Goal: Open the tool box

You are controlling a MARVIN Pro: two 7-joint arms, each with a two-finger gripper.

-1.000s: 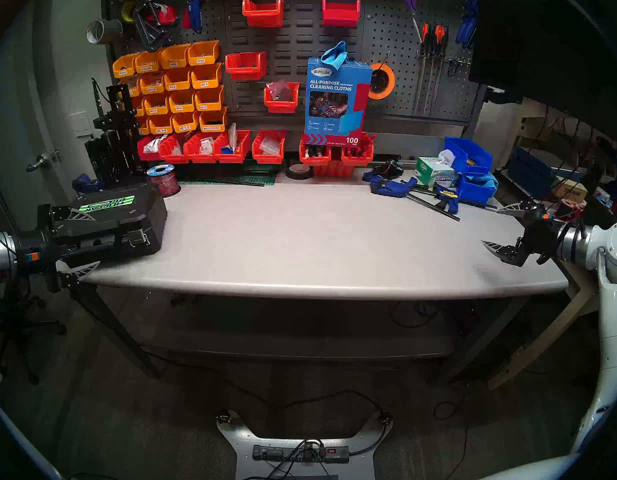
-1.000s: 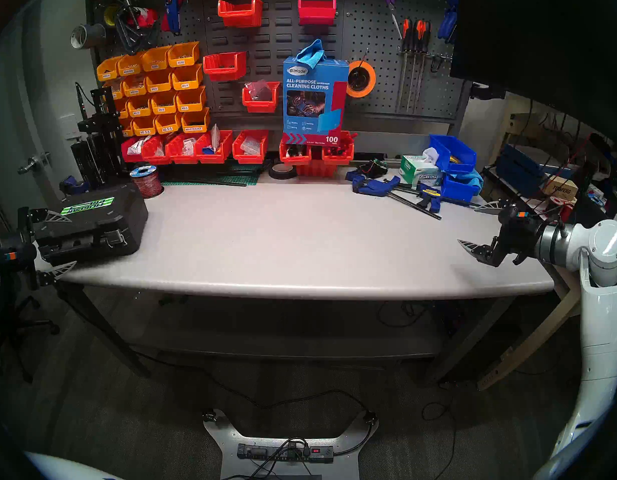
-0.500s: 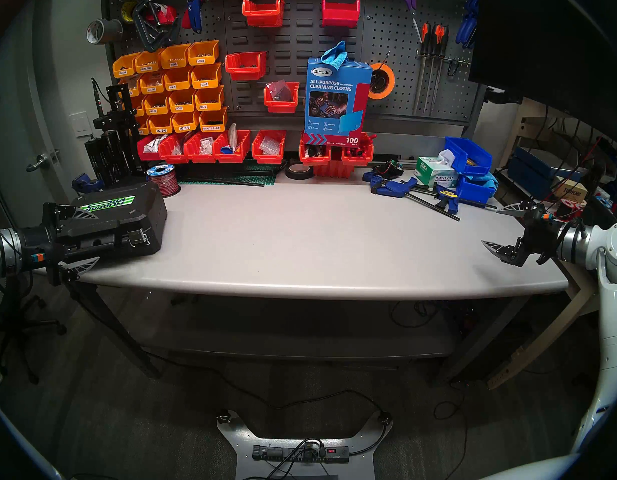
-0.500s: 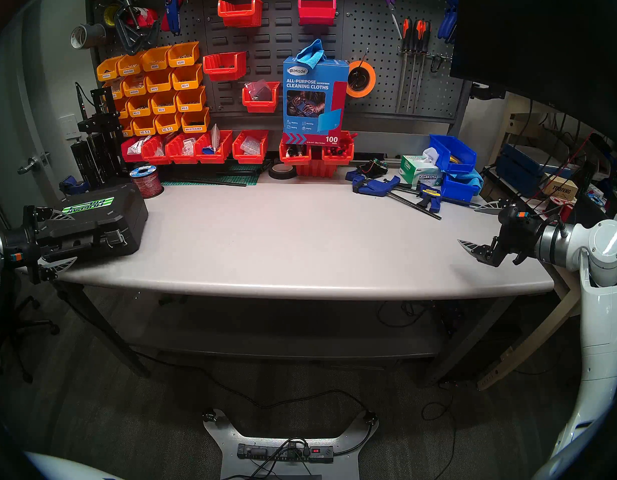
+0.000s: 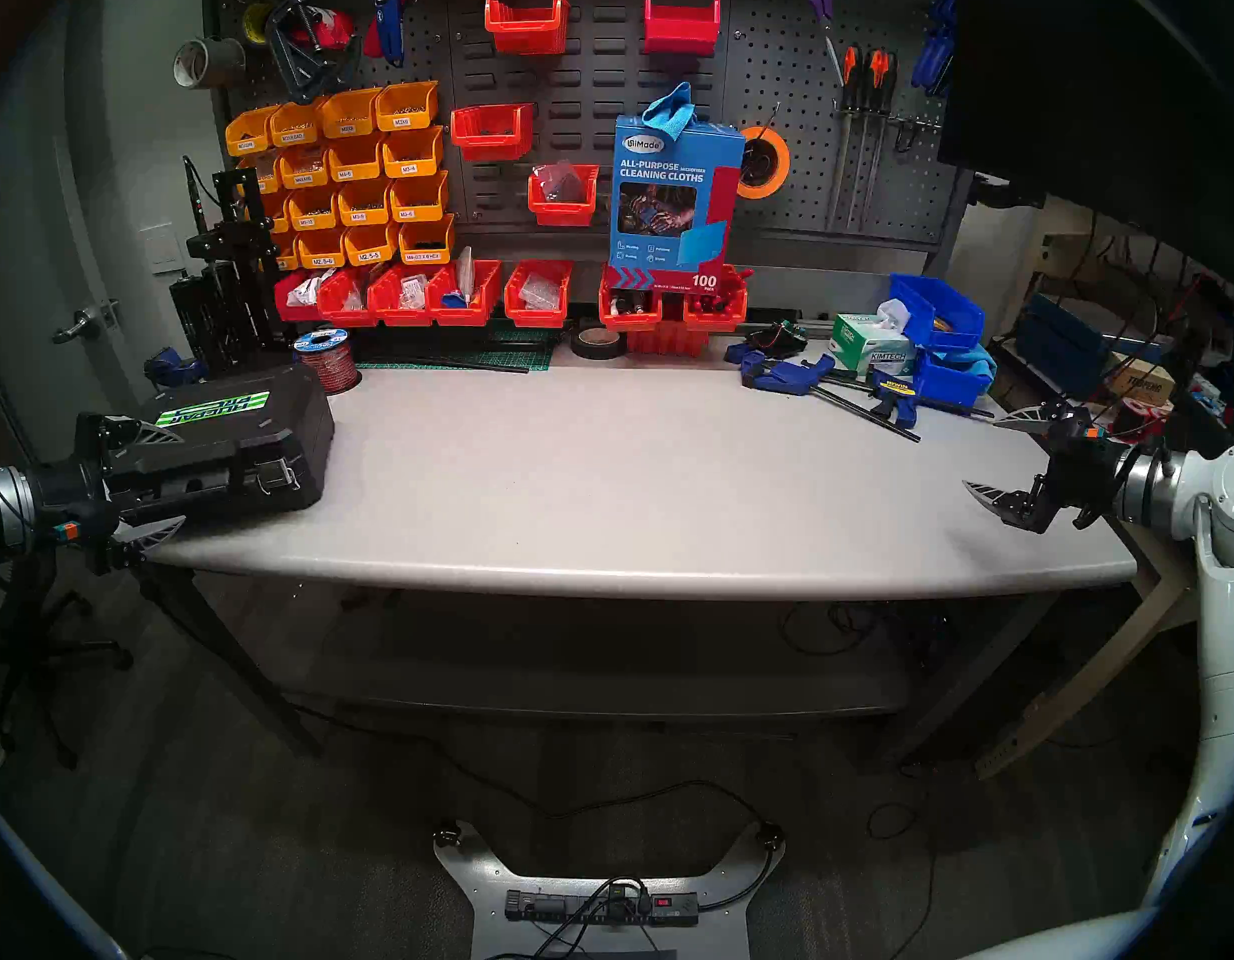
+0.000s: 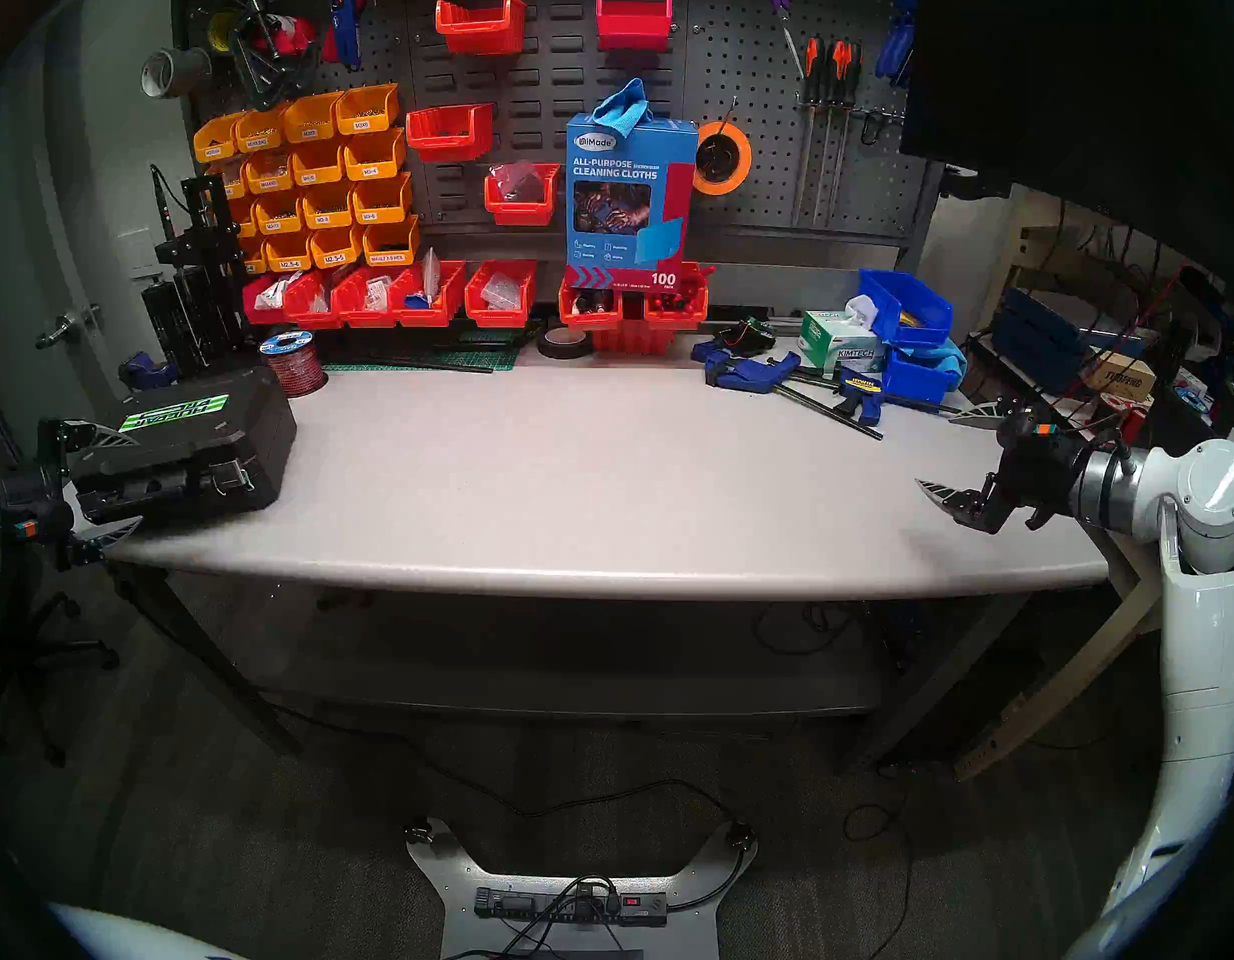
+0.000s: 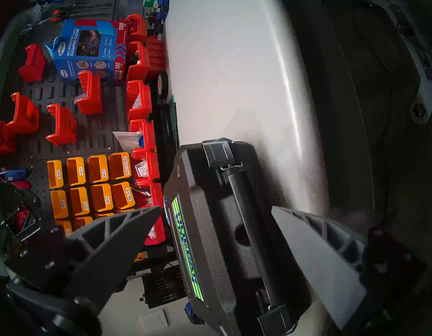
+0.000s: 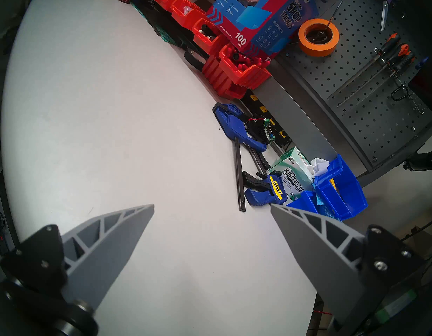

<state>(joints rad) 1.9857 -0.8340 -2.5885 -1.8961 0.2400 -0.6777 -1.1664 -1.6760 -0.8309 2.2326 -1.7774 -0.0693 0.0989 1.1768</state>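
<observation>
The black tool box lies shut at the table's left end, its green-and-white label up and its handle side facing the front edge. A silver latch sits on that side, a second latch nearer the wrist. My left gripper is open and straddles the box's left end. One finger is over the lid and the other is low by the front side. My right gripper hangs open and empty over the table's right end.
The grey table carries a red wire spool just behind the box. Blue bar clamps, a tissue box and blue bins crowd the back right. Red and yellow bins line the pegboard wall.
The left gripper edged right toward the tool box, then drew back slightly to the left. The tool box and the right arm have not moved.
</observation>
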